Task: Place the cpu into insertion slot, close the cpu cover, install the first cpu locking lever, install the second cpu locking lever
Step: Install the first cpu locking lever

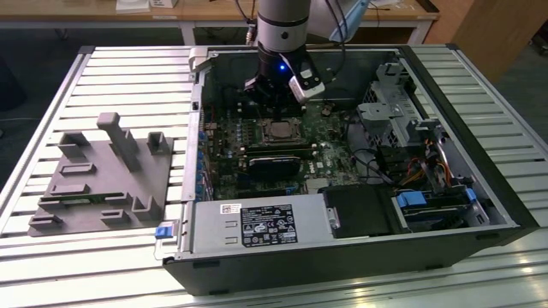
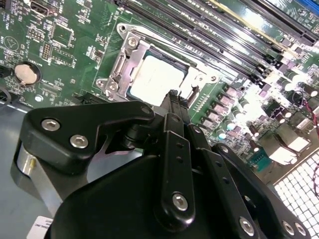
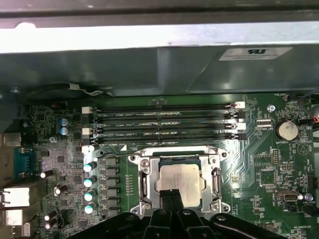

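1. The slatted counter (image 1: 128, 70) carries an open computer case (image 1: 342, 263) laid on its side, probably so the board faces up toward the arm (image 1: 283, 25). A grey fixture tray (image 1: 102, 173) sits beside the case, on the exterior view's left.
2. The green motherboard (image 3: 279, 169) lies flat inside, with the long black memory slots (image 3: 164, 122) just beside the socket.
3. The cpu cover (image 3: 144, 177) lies down flat, framing the chip. I cannot tell whether its levers are latched.
4. The insertion slot (image 3: 172, 160) shows as a dark rim inside the cover's window.
5. The cpu (image 3: 179, 178) sits in that slot, pale face up.
6. The gripper (image 3: 172, 199) hangs at the socket's edge, fingers pressed together and holding nothing, likely forming a narrow tip for pushing rather than grasping.
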Robot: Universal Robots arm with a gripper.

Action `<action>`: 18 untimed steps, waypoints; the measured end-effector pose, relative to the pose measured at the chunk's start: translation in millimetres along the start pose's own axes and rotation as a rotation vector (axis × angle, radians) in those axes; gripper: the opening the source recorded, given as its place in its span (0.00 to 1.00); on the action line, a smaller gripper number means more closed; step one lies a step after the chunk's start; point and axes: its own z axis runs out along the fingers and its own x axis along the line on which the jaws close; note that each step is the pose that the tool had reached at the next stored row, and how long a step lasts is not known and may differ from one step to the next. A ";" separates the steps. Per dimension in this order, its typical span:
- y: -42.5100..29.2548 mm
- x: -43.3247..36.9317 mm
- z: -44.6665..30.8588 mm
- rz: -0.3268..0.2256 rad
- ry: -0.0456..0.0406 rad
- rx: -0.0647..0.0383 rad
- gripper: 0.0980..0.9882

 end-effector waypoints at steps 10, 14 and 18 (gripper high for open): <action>-0.6 9.8 -0.2 0.000 0.0000 0.000 0.01; -0.9 16.7 -0.3 0.000 0.0000 0.000 0.01; -1.4 25.1 -0.4 0.000 0.0000 0.000 0.01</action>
